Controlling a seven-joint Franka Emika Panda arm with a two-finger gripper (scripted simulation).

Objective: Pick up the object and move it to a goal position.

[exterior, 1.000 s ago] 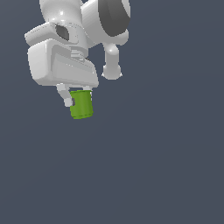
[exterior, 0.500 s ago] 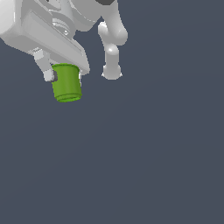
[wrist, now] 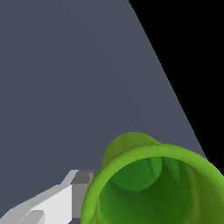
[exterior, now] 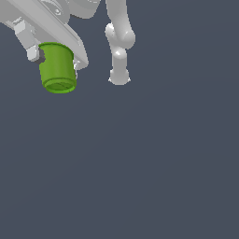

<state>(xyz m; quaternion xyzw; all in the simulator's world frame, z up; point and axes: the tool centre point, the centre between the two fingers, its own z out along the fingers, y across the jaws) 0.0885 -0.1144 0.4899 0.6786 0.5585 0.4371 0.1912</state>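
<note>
Nearest the wrist camera, the green cup (wrist: 151, 188) fills the lower part of the frame, its thick rim band turned toward the lens so that the hollow inside and its darker floor are on show. One white finger (wrist: 57, 202) with a grey pad presses against the outside of the rim; the other finger is out of that frame. No writing, label or brand mark shows anywhere on the cup — its plastic is plain green inside and out.

From the exterior view, the gripper (exterior: 55, 59) sits high at the exterior view's left, cut off by the frame's edge, with the cup (exterior: 57, 70) hanging beneath the white hand, tilted slightly, its closed base facing down and toward the camera. The jaws are closed on the cup's upper part: a grey-tipped finger (exterior: 34, 52) touches one side and a second finger edge shows at the other side, though that one is mostly hidden behind the cup, so its contact is probably there rather than plainly seen. The white casing carries no readable lettering either.

Farther back, the arm's (exterior: 119, 44) jointed white links drop down to a base (exterior: 119, 78) standing on the table (exterior: 140, 177).

The table is a flat, uniform slate grey — no texture, no markings. In the wrist view its edge runs diagonally against plain black beyond.
</note>
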